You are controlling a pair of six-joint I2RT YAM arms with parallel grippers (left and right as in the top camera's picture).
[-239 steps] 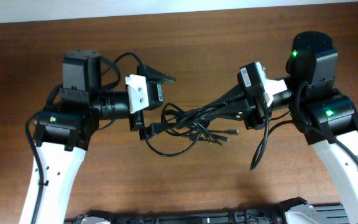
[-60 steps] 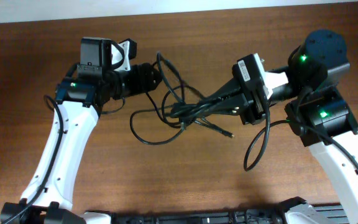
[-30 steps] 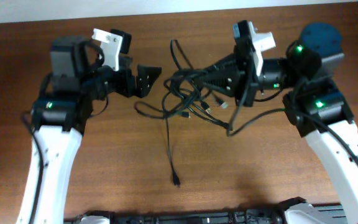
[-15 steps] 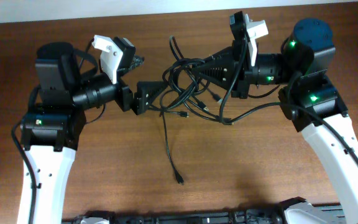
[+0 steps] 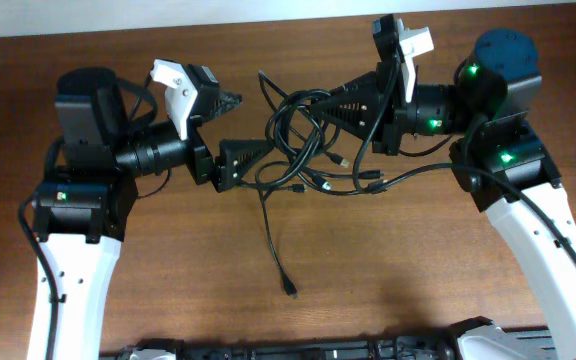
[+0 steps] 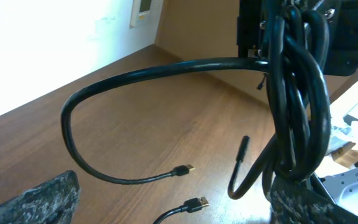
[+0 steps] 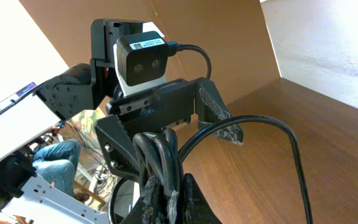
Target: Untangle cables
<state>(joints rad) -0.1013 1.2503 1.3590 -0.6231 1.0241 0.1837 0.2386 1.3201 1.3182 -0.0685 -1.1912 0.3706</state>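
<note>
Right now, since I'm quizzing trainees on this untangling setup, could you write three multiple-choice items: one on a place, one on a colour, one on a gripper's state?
1. Where is the tangle of cables?
A) between the two grippers
B) left of the left arm's base
C) right of the right arm's base

2. What colour are the cables?
A) white
B) black
C) red

3. How is the right gripper?
A) wide open
B) shut on the cables
C) out of view

Answers:
1 A: the overhead view shows the tangle between the left gripper and the right gripper.
2 B: every cord looks black in all views.
3 B: its wrist view shows the fingers pinched on cords.
</note>
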